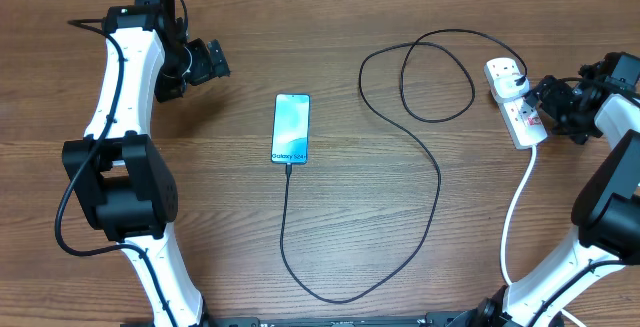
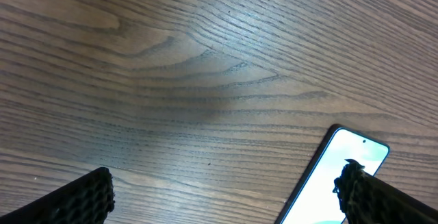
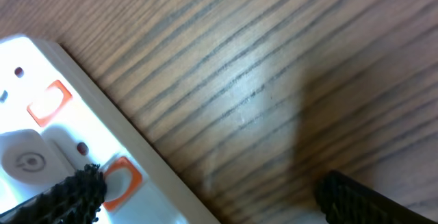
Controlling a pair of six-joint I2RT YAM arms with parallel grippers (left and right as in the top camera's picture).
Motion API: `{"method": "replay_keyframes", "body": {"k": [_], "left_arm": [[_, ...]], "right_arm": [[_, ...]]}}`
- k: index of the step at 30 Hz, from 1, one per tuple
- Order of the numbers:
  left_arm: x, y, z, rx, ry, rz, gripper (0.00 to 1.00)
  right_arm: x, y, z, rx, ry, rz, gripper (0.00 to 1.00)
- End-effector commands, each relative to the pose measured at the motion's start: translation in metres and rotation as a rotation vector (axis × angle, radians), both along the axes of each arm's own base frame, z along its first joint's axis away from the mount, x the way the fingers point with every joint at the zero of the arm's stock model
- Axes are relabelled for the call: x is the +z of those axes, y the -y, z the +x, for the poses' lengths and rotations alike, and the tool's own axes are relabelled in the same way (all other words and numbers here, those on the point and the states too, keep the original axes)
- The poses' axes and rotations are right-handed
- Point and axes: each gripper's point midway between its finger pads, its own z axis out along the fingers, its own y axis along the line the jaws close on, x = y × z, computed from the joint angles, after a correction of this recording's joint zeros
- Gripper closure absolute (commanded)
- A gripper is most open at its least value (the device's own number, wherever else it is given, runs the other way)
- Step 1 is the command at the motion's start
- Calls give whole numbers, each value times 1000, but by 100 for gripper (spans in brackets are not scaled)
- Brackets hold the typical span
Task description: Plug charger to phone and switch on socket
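The phone (image 1: pixel 291 127) lies face up at mid-table, its light blue screen lit. The thin black charger cable (image 1: pixel 436 182) runs from the phone's lower edge, where its tip (image 1: pixel 288 166) sits against the port, loops round and ends at a white plug (image 1: pixel 509 75) in the socket strip (image 1: pixel 521 117). My left gripper (image 1: pixel 221 62) hovers open up and to the left of the phone, whose top corner (image 2: pixel 345 169) shows by its right finger. My right gripper (image 1: pixel 541 103) is open at the strip's right edge. One fingertip (image 3: pixel 83 186) is over the strip (image 3: pixel 48 138), beside a red switch (image 3: pixel 122 178).
The strip's thick white cord (image 1: pixel 518 202) curves down toward the front edge near my right arm's base. A second red switch (image 3: pixel 49 102) sits further along the strip. Bare wooden table (image 2: pixel 205 80) lies under my left gripper (image 2: pixel 224 186) and between the fingers of my right gripper (image 3: pixel 209 186).
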Motion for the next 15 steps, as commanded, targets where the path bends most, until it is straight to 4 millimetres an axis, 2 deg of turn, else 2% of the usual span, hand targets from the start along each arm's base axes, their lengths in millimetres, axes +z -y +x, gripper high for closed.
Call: {"method": "replay_keyframes", "body": {"k": [1,7,15], "left_arm": [[6,2,2,-4,17,-6,0],[6,2,2,-3,17,-6,0],[6,2,2,-3,17,-7,0]], "right_arm": [[-16,-18,-13,30,-71,23,0],[-18,-29,-13,75,-86,19,1],[-16,-30,-10,79,-84,7,0]]}}
